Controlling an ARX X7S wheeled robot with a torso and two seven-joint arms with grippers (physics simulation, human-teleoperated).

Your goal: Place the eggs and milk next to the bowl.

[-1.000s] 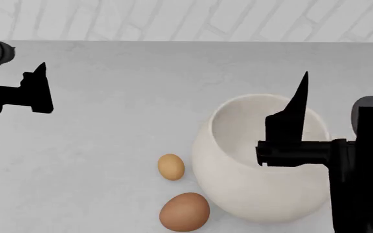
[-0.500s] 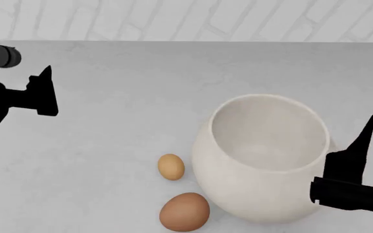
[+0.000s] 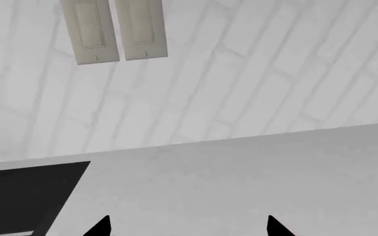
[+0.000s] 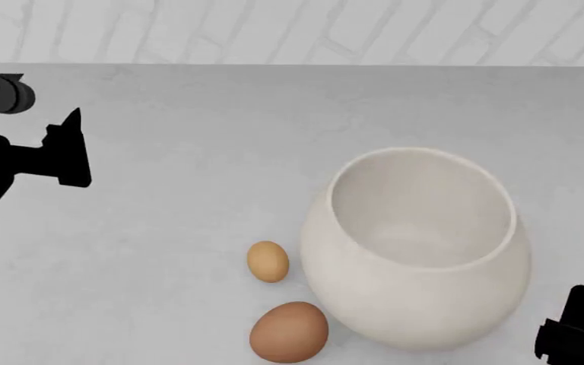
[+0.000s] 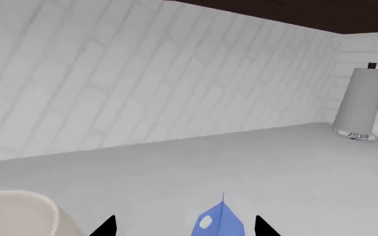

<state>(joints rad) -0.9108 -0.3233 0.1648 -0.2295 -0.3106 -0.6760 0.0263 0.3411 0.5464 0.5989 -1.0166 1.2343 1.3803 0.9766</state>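
Since a second ago, dropped low and to the right: right gripper [image 5: 183, 227] gone from over the bowl [image 4: 414, 251] to the head view's bottom right corner — fingertips spread wide either side of the milk [image 5: 219, 222], no contact visible. Left gripper [image 3: 186, 227] open too, empty, hovering well left of the bowl over the grey counter [image 4: 191, 152]. Resting just left of the bowl, near but not touching — small tan egg [image 4: 268, 261] and larger brown egg [image 4: 289, 331].

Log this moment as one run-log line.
eggs: small tan egg, larger reddish-brown egg beside cream round bowl | blue gable-top milk carton: between open right hand fingertips | left hand: open, empty
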